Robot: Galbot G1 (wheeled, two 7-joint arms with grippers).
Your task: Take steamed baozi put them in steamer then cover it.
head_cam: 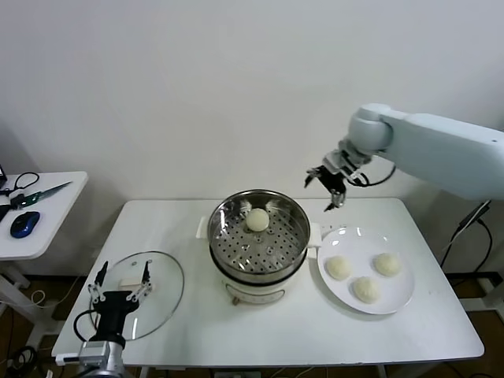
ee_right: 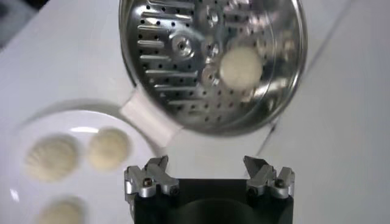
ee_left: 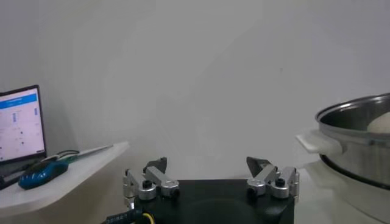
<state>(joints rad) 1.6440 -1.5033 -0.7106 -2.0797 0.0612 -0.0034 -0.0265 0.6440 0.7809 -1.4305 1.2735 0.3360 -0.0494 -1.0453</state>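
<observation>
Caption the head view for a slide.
One baozi in the steamer, three on the plate; open right claw hovers empty above the table.

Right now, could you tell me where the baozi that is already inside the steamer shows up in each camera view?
Head view: the baozi in the steamer lies on the perforated tray, toward the far side.
Left wrist view: only its top peeks over the pot's rim at the picture's edge.
Right wrist view: it lies on the tray, seen from above.
Shared landmark: the steamer, with its shiny rim.

Head view high overhead, wrist views low, all sharing steamer (head_cam: 258, 236)
</observation>
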